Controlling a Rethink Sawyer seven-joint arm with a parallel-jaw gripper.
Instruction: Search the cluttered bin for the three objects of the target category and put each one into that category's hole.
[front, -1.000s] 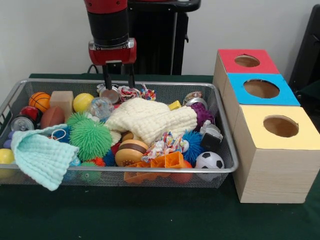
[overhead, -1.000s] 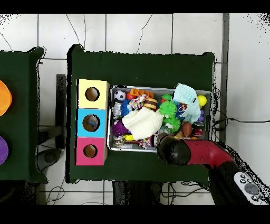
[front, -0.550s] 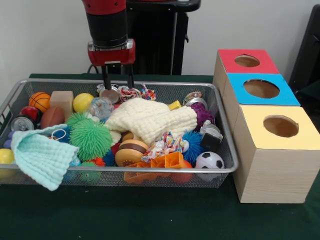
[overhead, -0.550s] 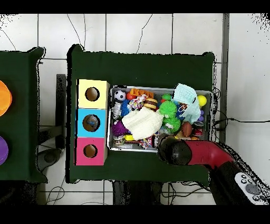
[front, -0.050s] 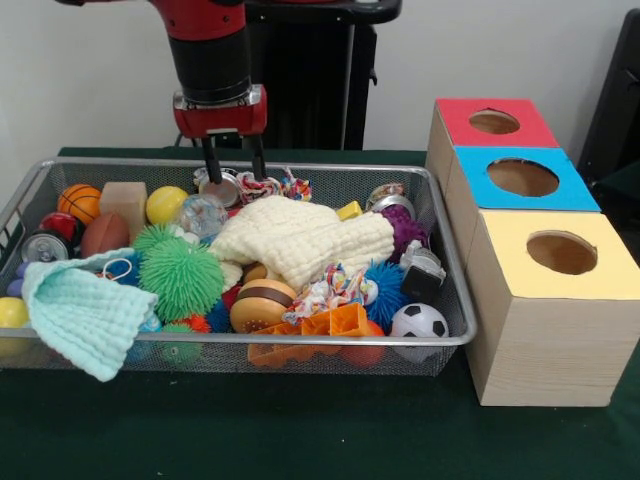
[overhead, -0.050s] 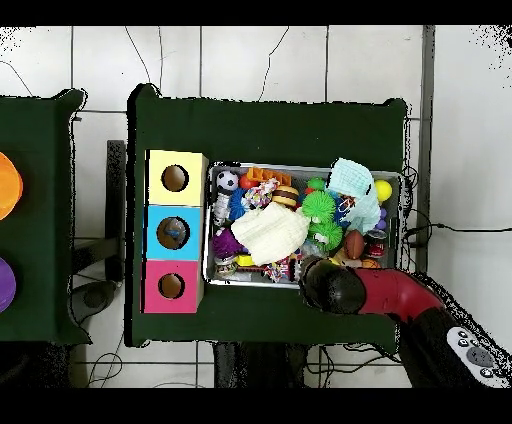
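A wire bin (front, -0.050s: 300, 340) holds a jumble of toys: a cream cloth (front, -0.050s: 300, 240) in the middle, a green spiky ball (front, -0.050s: 180, 275), a soccer ball (front, -0.050s: 418, 322), a small basketball (front, -0.050s: 79, 202), a yellow ball (front, -0.050s: 166, 205) and a brown football (front, -0.050s: 104, 234). My gripper (front, -0.050s: 234, 172) hangs open over the bin's far rim, just above a round metal tin (front, -0.050s: 222, 188) and a knotted rope toy (front, -0.050s: 270, 185). Nothing is between its fingers. In the overhead view the arm's black head (overhead, -0.050s: 330, 285) hides the gripper.
Three wooden boxes with round holes stand beside the bin: red-topped (front, -0.050s: 494, 122), blue-topped (front, -0.050s: 522, 178) and yellow-topped (front, -0.050s: 560, 252). A teal cloth (front, -0.050s: 85, 310) drapes over the bin's front left corner. Orange plastic pieces (front, -0.050s: 320, 330) lie at the front rim.
My gripper has stayed almost in place over the bin's far edge, still open. The bin's contents have not moved.
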